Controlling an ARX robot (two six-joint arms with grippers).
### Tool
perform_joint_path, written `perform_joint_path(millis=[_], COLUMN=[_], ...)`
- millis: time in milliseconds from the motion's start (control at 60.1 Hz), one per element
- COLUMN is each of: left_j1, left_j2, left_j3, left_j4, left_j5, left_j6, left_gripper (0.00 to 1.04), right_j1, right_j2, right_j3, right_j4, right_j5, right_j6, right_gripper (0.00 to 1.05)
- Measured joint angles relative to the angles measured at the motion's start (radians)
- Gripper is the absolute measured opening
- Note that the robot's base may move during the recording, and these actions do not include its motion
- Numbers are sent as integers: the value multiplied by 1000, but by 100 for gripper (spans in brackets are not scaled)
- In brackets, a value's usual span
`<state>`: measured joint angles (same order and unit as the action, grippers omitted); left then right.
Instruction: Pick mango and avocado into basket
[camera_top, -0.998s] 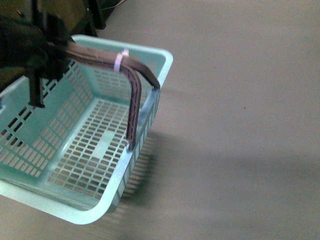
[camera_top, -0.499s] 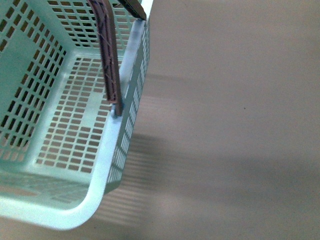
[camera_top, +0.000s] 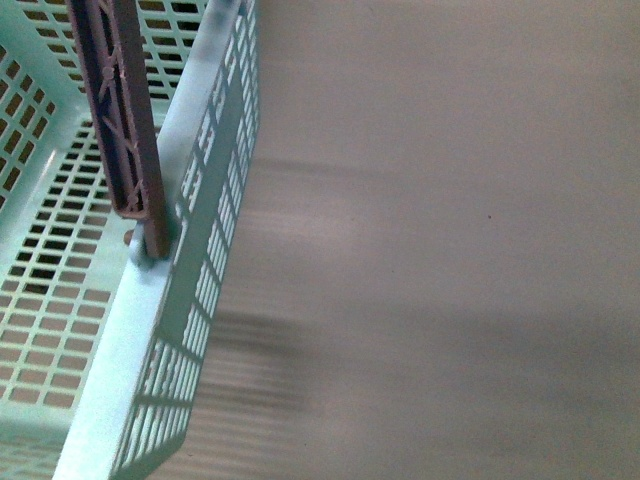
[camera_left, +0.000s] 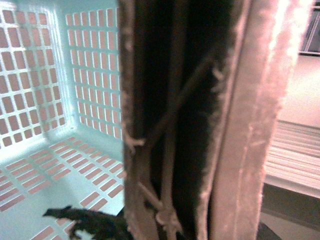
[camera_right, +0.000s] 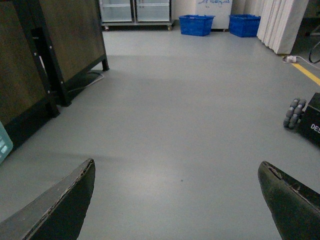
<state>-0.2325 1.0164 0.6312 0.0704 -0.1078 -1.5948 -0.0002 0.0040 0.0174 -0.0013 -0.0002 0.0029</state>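
1. Progress: basically nothing is done, as far as I can see. There's no mango or avocado in any view, so I can't say where either one is. The parts of the basket (camera_top: 120, 350) floor that show have no fruit on them. Both picks are left to do.
2. The basket sits at the left edge of the front view, very close to the camera. It throws a striped shadow on the floor (camera_top: 450, 250), so my guess is it's up off the ground.
3. Left jaws: can't tell. The left wrist view is mostly filled by the handle (camera_left: 165, 125) right up against the lens, with the basket's inside behind it. There's a dark ragged bit (camera_left: 92, 222) low down that I can't identify.
4. Right gripper (camera_right: 177, 167): jaws wide apart, holding nothing, with bare grey floor between them.
5. Materials: the basket is light teal plastic, smooth and slightly glossy. Its walls and floor are a grid of small rectangular slots, with a thick rounded rim.
6. The handle (camera_top: 120, 110) is brown plastic, flat on the outside and ribbed with a criss-cross lattice underneath. Up close its edges look fuzzy and worn.
7. The right fingers (camera_right: 55, 205) are dark curved pads, with scuffed pale edges.
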Motion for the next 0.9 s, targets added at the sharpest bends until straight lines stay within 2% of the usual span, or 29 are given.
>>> perform_joint_path(millis=[899], left_j1=[0], left_j2=[0], left_j3=[0], left_j4=[0], left_j5=[1], left_j6=[0], left_gripper=[15], right_j1=[0], right_j2=[0], right_j3=[0], right_j4=[0], right_j5=[0], right_j6=[0], right_gripper=[96])
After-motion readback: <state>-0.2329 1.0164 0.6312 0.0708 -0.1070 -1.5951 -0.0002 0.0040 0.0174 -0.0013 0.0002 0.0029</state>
